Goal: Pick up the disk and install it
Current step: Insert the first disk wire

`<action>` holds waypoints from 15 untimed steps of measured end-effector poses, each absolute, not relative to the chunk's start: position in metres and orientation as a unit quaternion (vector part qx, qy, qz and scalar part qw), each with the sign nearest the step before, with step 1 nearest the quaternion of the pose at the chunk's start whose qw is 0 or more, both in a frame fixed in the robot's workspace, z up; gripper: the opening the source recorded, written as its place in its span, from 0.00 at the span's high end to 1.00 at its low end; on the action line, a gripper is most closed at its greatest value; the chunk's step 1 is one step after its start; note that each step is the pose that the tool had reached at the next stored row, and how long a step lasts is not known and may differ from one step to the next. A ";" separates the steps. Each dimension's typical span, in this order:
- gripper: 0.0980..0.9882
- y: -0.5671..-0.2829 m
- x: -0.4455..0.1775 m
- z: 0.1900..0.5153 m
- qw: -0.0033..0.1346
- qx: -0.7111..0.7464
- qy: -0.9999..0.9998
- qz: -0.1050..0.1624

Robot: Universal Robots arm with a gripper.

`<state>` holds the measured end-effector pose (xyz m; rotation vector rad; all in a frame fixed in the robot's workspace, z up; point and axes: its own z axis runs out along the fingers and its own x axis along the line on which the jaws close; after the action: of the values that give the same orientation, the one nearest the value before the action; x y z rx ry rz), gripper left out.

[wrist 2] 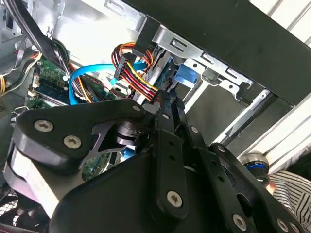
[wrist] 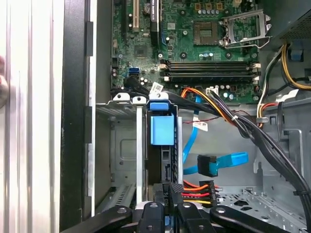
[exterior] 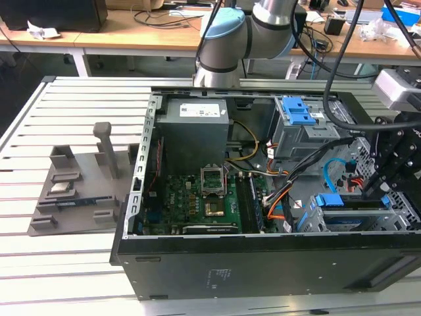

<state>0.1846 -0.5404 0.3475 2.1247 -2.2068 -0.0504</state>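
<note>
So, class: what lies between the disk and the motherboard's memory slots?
In the first wrist view, black and orange cables cross between the disk and the memory slots.

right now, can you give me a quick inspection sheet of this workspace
surface: pale slatted metal table carrying an open black computer case.
job's things: blue-framed disk standing on edge in the grey metal drive bay at the case's front corner.
clutter: grey plastic parts holder at the exterior view's left of the case.
grippers: black gripper reaches down onto the disk's end; finger state unclear.
cables: loose blue data cable and red, orange and yellow power lead beside the disk.
surroundings: wooden desks behind, littered with cables.
</note>
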 end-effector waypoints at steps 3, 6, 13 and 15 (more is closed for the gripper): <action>0.92 -0.538 0.186 0.346 0.039 0.693 -0.720 -0.017; 0.92 -0.538 0.186 0.345 0.039 0.693 -0.720 -0.016; 0.92 -0.538 0.186 0.341 0.039 0.692 -0.721 -0.016; 0.92 -0.538 0.186 0.341 0.039 0.690 -0.723 -0.017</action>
<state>0.1864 -0.5376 0.3406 2.1147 -2.2166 -0.0509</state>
